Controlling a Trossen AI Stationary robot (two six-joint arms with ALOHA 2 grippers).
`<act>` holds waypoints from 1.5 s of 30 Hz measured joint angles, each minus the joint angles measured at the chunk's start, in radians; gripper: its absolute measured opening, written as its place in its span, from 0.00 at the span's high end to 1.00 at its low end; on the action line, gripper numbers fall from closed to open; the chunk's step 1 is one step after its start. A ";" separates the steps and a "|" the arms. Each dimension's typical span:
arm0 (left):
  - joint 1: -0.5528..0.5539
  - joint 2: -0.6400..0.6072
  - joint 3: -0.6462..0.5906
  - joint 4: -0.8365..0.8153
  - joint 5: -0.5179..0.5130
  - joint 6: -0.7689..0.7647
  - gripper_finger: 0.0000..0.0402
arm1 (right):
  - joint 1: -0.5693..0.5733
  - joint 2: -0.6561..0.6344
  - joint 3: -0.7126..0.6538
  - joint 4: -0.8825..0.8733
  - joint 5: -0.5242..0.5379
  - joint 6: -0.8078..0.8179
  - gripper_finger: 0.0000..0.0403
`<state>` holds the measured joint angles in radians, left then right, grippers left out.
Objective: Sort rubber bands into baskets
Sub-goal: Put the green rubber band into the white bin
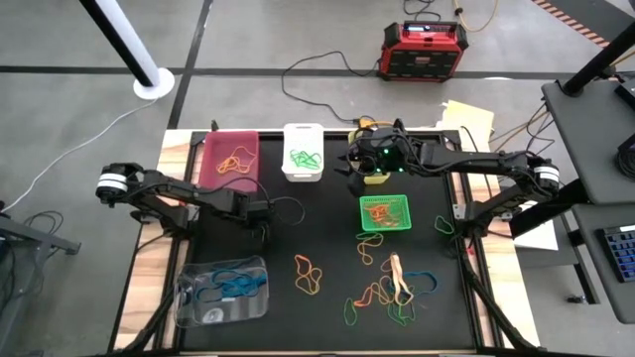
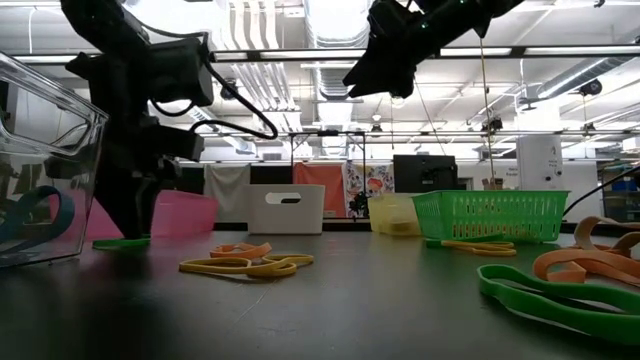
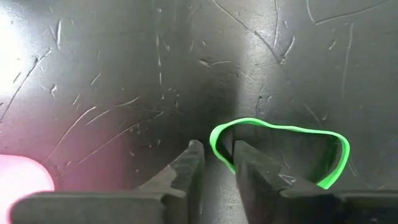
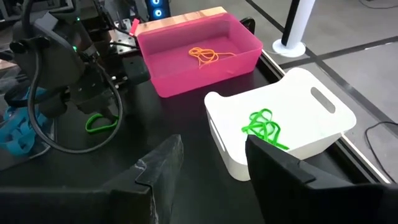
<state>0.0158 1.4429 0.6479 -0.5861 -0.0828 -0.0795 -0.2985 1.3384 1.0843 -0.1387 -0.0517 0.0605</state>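
Left claw (image 3: 214,163) is pinching shut on a green band (image 3: 280,149) near the counter's left edge; lifting straight up avoids snagging. Right claw (image 4: 211,165) is hanging open.

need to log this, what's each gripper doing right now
left gripper: jaws closing around a green rubber band on the mat.
right gripper: jaws open, empty, above the mat beside the white basket.
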 joint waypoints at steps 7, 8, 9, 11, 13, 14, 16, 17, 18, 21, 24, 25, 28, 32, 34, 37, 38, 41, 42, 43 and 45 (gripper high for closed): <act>0.002 0.003 0.023 -0.013 -0.022 0.029 0.99 | 0.000 0.000 0.000 0.003 0.000 0.000 0.58; 0.002 0.003 0.030 -0.017 -0.024 0.036 0.99 | 0.000 0.000 0.000 0.003 0.000 0.000 0.58; 0.002 0.001 0.039 -0.028 -0.025 0.042 0.99 | 0.000 0.000 0.000 0.003 0.000 0.000 0.58; 0.002 -0.003 0.063 -0.062 -0.026 0.055 1.00 | 0.000 0.000 0.000 0.002 0.000 0.000 0.58; 0.002 -0.012 0.093 -0.105 -0.034 0.068 1.00 | 0.000 0.000 0.000 0.002 0.000 0.000 0.58; 0.001 -0.019 0.111 -0.126 -0.044 0.075 1.00 | 0.000 0.000 0.000 0.002 0.000 0.000 0.58; 0.001 -0.036 0.148 -0.159 -0.066 0.099 1.00 | 0.000 0.000 0.000 0.002 0.000 -0.001 0.58; 0.002 -0.045 0.168 -0.172 -0.080 0.117 1.00 | 0.000 0.000 0.000 0.002 0.000 -0.005 0.58; 0.003 -0.056 0.190 -0.178 -0.095 0.138 1.00 | 0.000 0.000 0.000 0.002 0.000 -0.007 0.58; 0.026 -0.087 0.272 -0.172 -0.124 0.217 1.00 | 0.000 0.000 0.001 0.002 0.000 -0.010 0.58; 0.079 -0.096 0.368 -0.160 -0.181 0.307 1.00 | 0.000 0.000 0.001 0.002 0.000 -0.025 0.58; 0.103 -0.097 0.399 -0.142 -0.202 0.341 1.00 | 0.000 0.000 0.001 0.002 0.000 -0.030 0.58; 0.195 -0.087 0.477 -0.055 -0.220 0.445 1.00 | -0.001 0.000 0.001 0.002 0.001 -0.046 0.58; 0.348 -0.034 0.555 0.042 -0.188 0.526 1.00 | -0.001 0.000 0.001 0.002 0.002 -0.069 0.58; 0.415 0.010 0.601 0.059 -0.151 0.522 1.00 | -0.001 0.000 0.001 0.002 0.002 -0.078 0.58; 0.481 0.089 0.672 0.064 -0.067 0.518 1.00 | -0.001 0.000 0.001 0.002 0.002 -0.088 0.58; 0.495 0.120 0.694 0.064 -0.044 0.528 1.00 | -0.001 0.000 0.001 0.003 0.003 -0.092 0.58; 0.532 0.221 0.750 0.057 -0.035 0.562 1.00 | -0.001 0.000 0.001 0.006 0.006 -0.101 0.58; 0.542 0.255 0.770 0.041 -0.036 0.571 1.00 | -0.001 0.000 0.001 0.007 0.007 -0.103 0.58; 0.552 0.285 0.790 0.022 -0.039 0.575 1.00 | -0.001 0.000 0.001 0.006 0.008 -0.106 0.58; 0.566 0.338 0.833 -0.015 -0.041 0.576 1.00 | -0.001 0.000 0.001 0.003 0.009 -0.105 0.58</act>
<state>0.5821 1.7811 1.4804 -0.6013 -0.1233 0.4963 -0.2993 1.3384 1.0851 -0.1353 -0.0429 -0.0445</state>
